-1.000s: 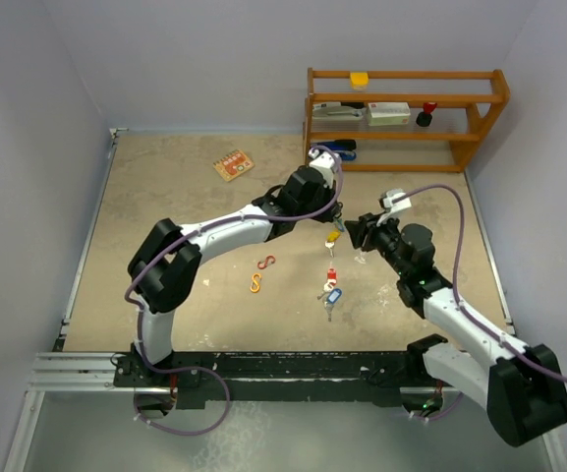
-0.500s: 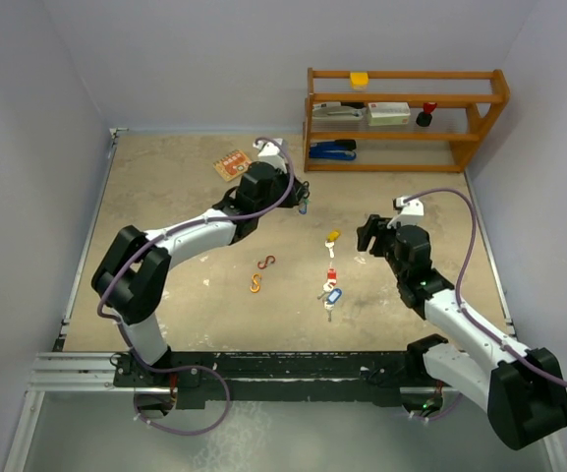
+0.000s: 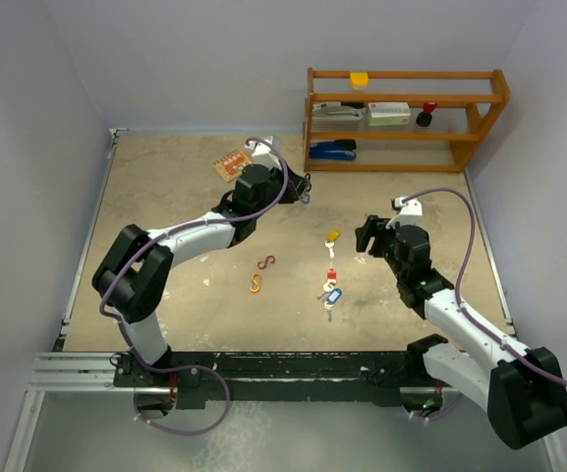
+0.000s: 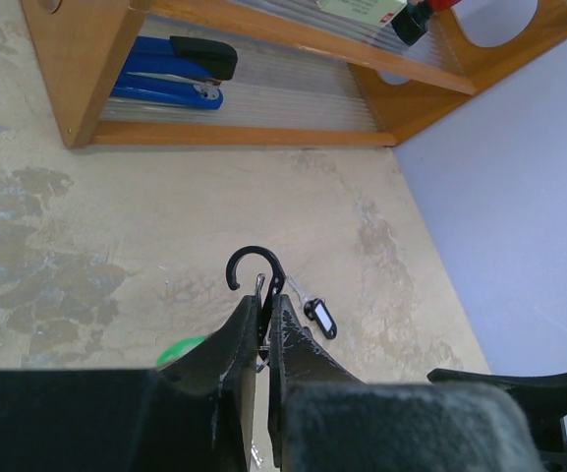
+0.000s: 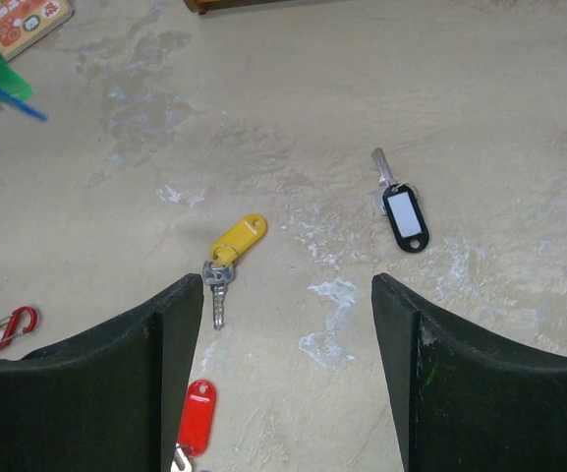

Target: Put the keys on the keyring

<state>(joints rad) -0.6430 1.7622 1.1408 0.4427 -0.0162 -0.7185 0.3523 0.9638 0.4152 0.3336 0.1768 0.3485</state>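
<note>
My left gripper (image 3: 303,190) is shut on a black hook-shaped keyring (image 4: 255,275), held above the floor near the shelf; a green tag (image 4: 180,349) shows below the fingers. My right gripper (image 3: 364,236) is open and empty (image 5: 288,285). On the floor below it lie a yellow-tagged key (image 5: 234,241), a white-tagged key in a black frame (image 5: 401,211) and a red-tagged key (image 5: 197,418). From above, the yellow (image 3: 333,236), red (image 3: 331,275) and blue (image 3: 333,293) tagged keys lie in a line left of the right gripper.
A wooden shelf (image 3: 406,118) stands at the back right with a blue stapler (image 4: 165,79) on its bottom level. A picture card (image 3: 233,164) lies at the back. A red S-clip (image 3: 266,262) and an orange one (image 3: 255,284) lie left of the keys.
My left arm has swung from over the yellow key back and left toward the shelf, still holding the keyring. My right gripper has drawn back slightly to the right.
</note>
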